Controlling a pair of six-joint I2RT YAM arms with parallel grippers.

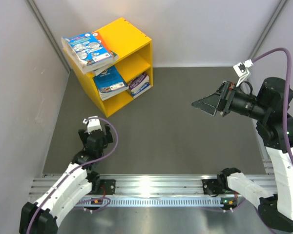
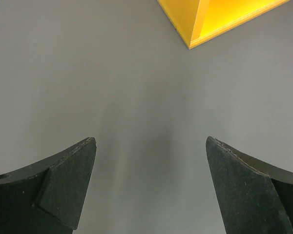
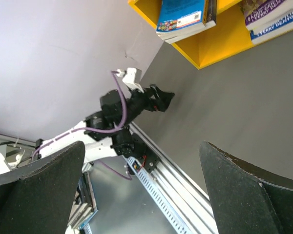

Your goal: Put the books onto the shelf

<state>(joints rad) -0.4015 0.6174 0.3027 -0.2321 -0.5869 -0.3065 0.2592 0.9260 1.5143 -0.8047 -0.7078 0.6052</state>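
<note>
Grey matting covers the table (image 1: 185, 141); at its far left corner we see the bright yellow boxy shelf (image 1: 129, 39). Colourful paperback books (image 1: 90, 48) sit stacked on top, while a blue-covered stack (image 1: 110, 80) and purple-covered ones (image 1: 139, 84) lie inside. Our left gripper (image 1: 95, 132) and right gripper (image 1: 201, 104) both gape wide, empty, the left close to the shelf, the right well apart from it.

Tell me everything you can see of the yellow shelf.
The shelf is a bright yellow box of smooth boards, with one middle board splitting it into two compartments. It stands upright, turned at an angle, at the far left of the grey table. A stack of books lies on top; more books poke from its open front.
</note>
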